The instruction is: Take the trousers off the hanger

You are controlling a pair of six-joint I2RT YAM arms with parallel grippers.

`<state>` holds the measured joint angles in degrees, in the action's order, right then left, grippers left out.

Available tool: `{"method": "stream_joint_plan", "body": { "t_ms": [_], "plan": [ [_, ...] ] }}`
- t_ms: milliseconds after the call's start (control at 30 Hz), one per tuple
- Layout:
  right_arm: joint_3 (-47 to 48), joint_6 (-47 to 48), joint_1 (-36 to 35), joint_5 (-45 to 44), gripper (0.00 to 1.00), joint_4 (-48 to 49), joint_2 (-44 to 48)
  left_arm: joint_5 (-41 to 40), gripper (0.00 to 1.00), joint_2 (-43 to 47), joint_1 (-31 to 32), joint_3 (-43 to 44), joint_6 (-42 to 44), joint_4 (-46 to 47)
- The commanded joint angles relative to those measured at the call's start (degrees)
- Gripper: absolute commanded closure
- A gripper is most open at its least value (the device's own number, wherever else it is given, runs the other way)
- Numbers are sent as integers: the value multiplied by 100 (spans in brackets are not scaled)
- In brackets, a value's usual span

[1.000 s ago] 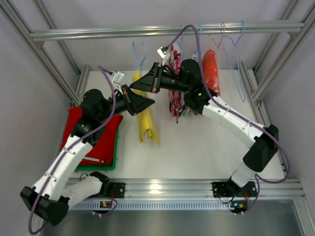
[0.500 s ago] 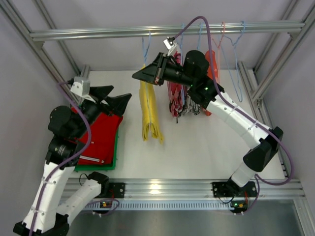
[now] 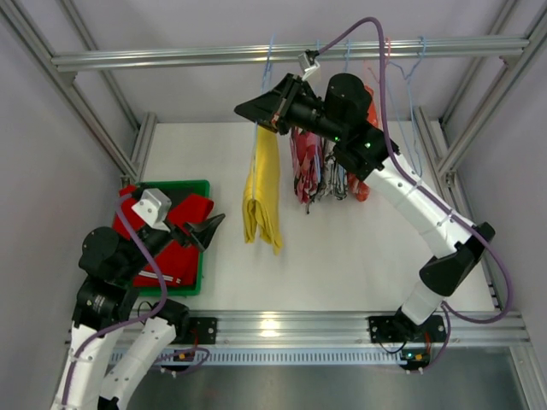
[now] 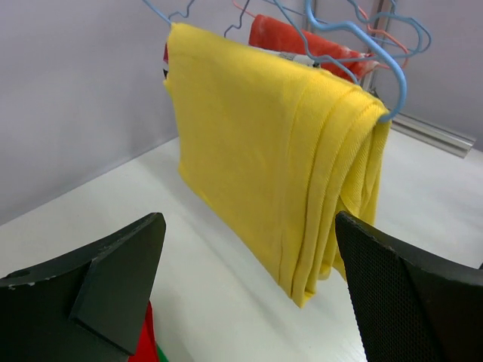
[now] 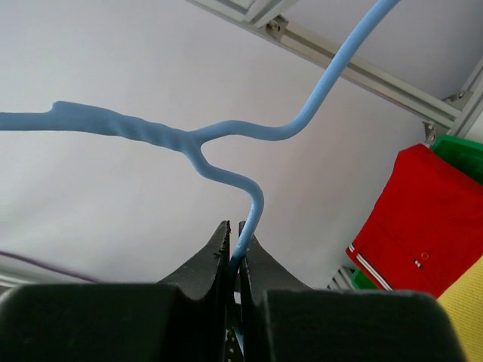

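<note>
Yellow trousers (image 4: 264, 151) plain, bright, folded lengthwise over blue hanger (image 5: 121, 127)

The left arm (image 3: 101, 256) and right arm (image 3: 408, 203), white shells over black joints, each trail a purple cable (image 3: 382, 68) (a green light (image 3: 340, 135) glows on the right); the left claw (image 3: 201, 220) and right claw (image 3: 245, 109) are black, wedge-fingered.

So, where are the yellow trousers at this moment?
In the top view the yellow trousers hang left of centre, draped over the blue hanger gripped by the right end effector, between the green bin and the patterned clothes.
</note>
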<state>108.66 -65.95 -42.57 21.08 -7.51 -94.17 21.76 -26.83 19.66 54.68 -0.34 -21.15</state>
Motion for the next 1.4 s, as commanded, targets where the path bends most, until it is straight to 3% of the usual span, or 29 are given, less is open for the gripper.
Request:
{"method": "stream_joint_plan", "body": {
  "t_ms": [0, 333, 600, 933, 1367],
  "plan": [
    [726, -321, 20, -368, 100, 452, -31, 320, 1, -94, -15, -1, 271, 14],
    [1174, -489, -6, -456, 100, 531, -330, 285, 8, -867, -24, 245, -555, 796],
    [1236, -480, -32, -447, 100, 619, -400, 57, 17, -1298, -15, 333, -327, 989],
    [1324, -462, -120, -464, 100, 672, -523, 233, 15, -1325, 213, 158, 279, 1139],
    [1228, -480, -155, -403, 100, 628, -480, -725, 18, -1518, 389, 35, 360, 1367]
  ]
}}
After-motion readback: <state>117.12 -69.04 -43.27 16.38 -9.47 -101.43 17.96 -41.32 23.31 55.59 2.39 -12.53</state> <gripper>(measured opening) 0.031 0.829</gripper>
